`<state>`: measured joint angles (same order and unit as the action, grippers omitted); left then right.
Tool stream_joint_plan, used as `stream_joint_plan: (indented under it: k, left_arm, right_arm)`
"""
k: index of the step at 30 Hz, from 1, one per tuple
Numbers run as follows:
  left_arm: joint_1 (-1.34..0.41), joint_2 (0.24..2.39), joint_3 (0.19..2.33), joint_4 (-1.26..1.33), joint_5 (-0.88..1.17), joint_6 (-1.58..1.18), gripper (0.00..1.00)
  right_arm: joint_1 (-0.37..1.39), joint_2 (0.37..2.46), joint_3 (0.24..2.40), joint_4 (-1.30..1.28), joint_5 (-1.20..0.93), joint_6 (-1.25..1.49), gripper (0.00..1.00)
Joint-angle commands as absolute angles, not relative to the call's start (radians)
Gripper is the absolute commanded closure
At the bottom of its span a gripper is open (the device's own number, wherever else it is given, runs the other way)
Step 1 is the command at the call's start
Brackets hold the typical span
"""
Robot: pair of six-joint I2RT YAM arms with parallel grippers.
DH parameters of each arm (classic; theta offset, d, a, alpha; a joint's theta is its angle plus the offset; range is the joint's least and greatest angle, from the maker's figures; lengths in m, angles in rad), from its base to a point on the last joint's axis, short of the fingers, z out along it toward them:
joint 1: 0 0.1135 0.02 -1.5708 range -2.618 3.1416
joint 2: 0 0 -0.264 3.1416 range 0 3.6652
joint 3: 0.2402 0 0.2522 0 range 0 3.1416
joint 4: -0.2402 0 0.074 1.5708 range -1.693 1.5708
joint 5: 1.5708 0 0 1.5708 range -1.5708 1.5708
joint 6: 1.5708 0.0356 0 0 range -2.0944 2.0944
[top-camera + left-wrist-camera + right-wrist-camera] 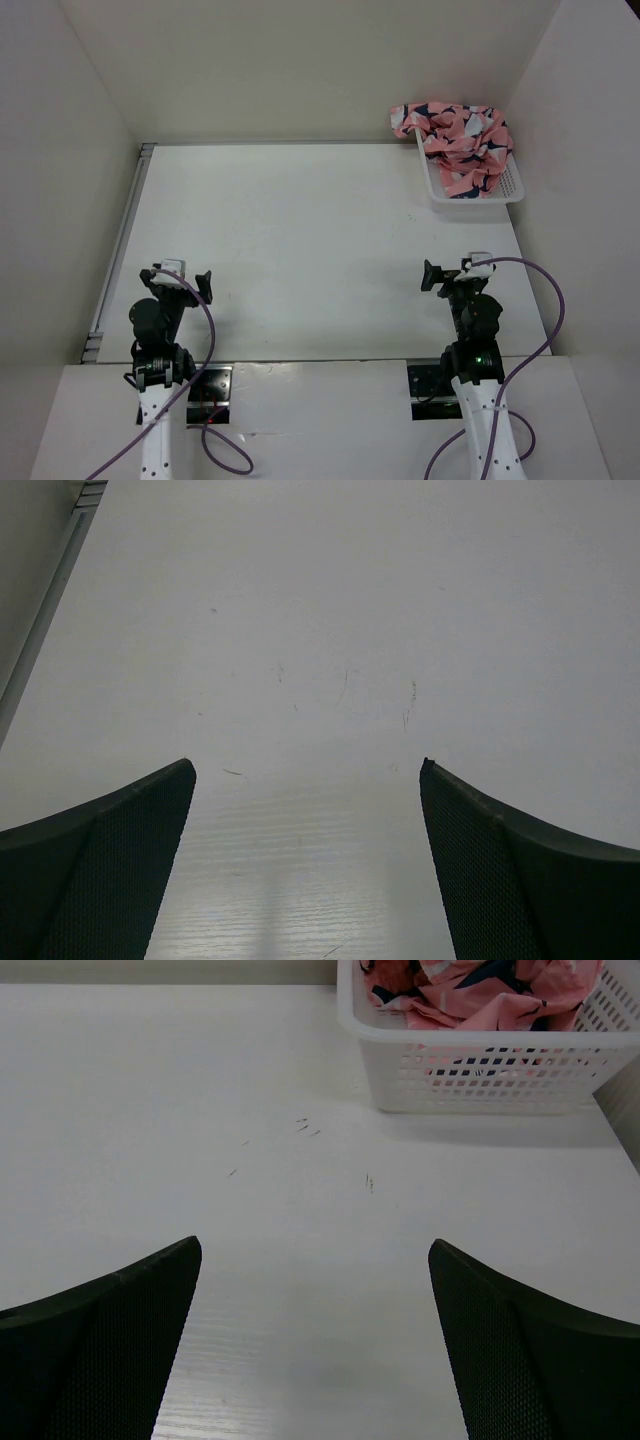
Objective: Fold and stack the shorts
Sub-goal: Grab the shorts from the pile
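Note:
The salmon-pink shorts with navy-and-white shapes lie crumpled in a heap in the white mesh basket at the far right corner of the table. They also show at the top of the right wrist view. My left gripper is open and empty near the front left of the table; its dark fingers hang over bare tabletop. My right gripper is open and empty near the front right, well short of the basket.
White walls close in the table on the left, back and right. A metal rail runs along the table's left edge. The white tabletop lies between the arms and the basket.

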<state>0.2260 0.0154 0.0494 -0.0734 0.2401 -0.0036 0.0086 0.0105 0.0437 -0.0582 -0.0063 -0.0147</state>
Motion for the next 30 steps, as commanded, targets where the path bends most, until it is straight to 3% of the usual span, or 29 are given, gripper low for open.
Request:
stream_joint_plan:
  k: [1, 6, 7, 8, 9, 11, 12, 13, 15, 19, 21, 23, 24, 26, 27, 30]
  left_arm:
    - [0.224, 0.006, 0.014, -0.026, 0.241, 0.0, 0.0]
    - [0.224, 0.006, 0.041, -0.026, 0.34, 0.0, 0.0]
    - [0.224, -0.003, 0.057, -0.046, 0.435, 0.0, 0.0]
    - [0.224, -0.003, 0.08, -0.032, 0.48, 0.0, 0.0]
    - [0.224, -0.003, 0.08, 0.013, 0.52, 0.0, 0.0]
    - [0.224, -0.003, 0.08, 0.124, 0.636, 0.0, 0.0]
    - [0.224, 0.006, 0.08, 0.079, 0.828, 0.0, 0.0]
    - [0.224, 0.006, 0.08, 0.016, 0.877, 0.0, 0.0]
    - [0.212, 0.006, 0.061, 0.209, 0.897, 0.0, 0.0]
    - [0.149, 0.177, 0.178, 0.36, 0.781, 0.0, 0.0]
    - [0.118, 0.388, 0.309, 0.379, 0.714, 0.0, 0.0]
    - [0.072, 0.576, 0.455, 0.3, 0.613, 0.0, 0.0]
    - [0.055, 0.777, 0.644, 0.246, 0.576, 0.0, 0.0]
    - [0.034, 0.976, 0.838, 0.078, 0.481, 0.0, 0.0]
    - [0.034, 1.14, 0.921, 0.028, 0.459, 0.0, 0.0]
    - [0.009, 1.315, 1.093, -0.141, 0.471, 0.0, 0.0]
  right_arm:
    - [0.011, -0.006, -0.003, -0.002, 0.012, 0.0, 0.01]
    - [0.011, -0.006, 0.015, -0.002, -0.021, -0.044, 0.01]
    - [0.011, -0.006, 0.032, -0.002, -0.088, -0.154, 0.01]
    - [0.011, -0.006, 0.032, 0.035, -0.337, -0.29, 0.0]
    - [0.011, -0.006, 0.044, 0.114, -0.419, -0.475, 0.01]
    - [0.011, -0.006, 0.07, -0.053, -0.785, -1.227, 0.0]
    - [0.011, -0.006, 0.017, -0.11, -0.799, -1.567, 0.01]
    - [0.02, 0.003, -0.003, 0.063, -0.81, -1.656, 0.01]
    - [0.02, 0.027, 0.038, 0.362, -0.874, -1.35, 0.0]
    - [0.043, 0.202, 0.257, 0.357, -0.804, -1.258, 0.0]
    - [0.067, 0.463, 0.469, 0.367, -0.746, -1.118, 0.0]
    - [0.107, 0.662, 0.653, 0.327, -0.557, -0.966, 0.0]
    - [0.138, 0.86, 0.822, 0.327, -0.435, -0.749, 0.0]
    - [0.233, 1.035, 0.955, 0.327, -0.012, -0.6, 0.0]
    - [0.233, 1.177, 1.047, 0.327, 0.052, -0.553, 0.0]
    - [0.138, 1.343, 1.24, 0.157, 0.031, -0.354, 0.0]
